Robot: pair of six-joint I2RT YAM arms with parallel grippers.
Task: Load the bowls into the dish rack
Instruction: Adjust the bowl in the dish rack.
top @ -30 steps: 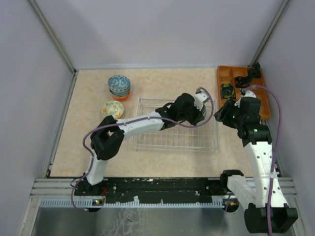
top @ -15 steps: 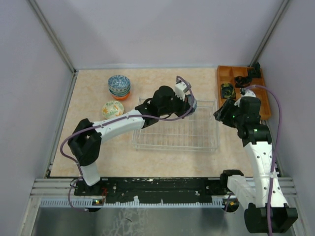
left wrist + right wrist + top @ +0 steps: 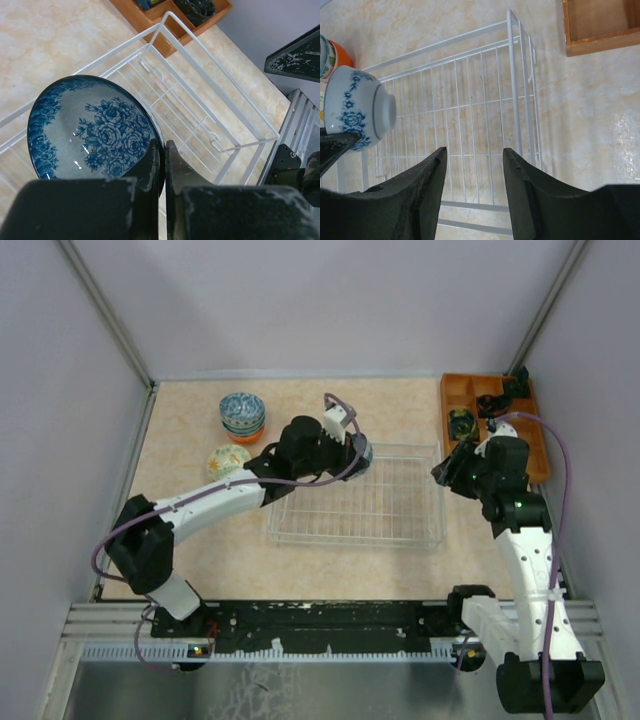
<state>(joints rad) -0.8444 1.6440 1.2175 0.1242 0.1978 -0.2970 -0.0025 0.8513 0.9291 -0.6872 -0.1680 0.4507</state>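
On the worktop (image 3: 410, 415) the dish rack (image 3: 400, 508) lies with its long axis left to right. Over the middle of its far edge the left tool (image 3: 162, 150) pinches the rim of a blue-flowered bowl (image 3: 92, 127), which is tipped on edge with its foot toward the right arm. The right tool (image 3: 472, 155) hangs half-open and empty over the rack's right end.

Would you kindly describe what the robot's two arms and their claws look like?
Both the left arm and right arm have white links joined by black joint housings, each trailed by a purple cable. The left claw and right claw are matte black, scuffed with pale flecks.
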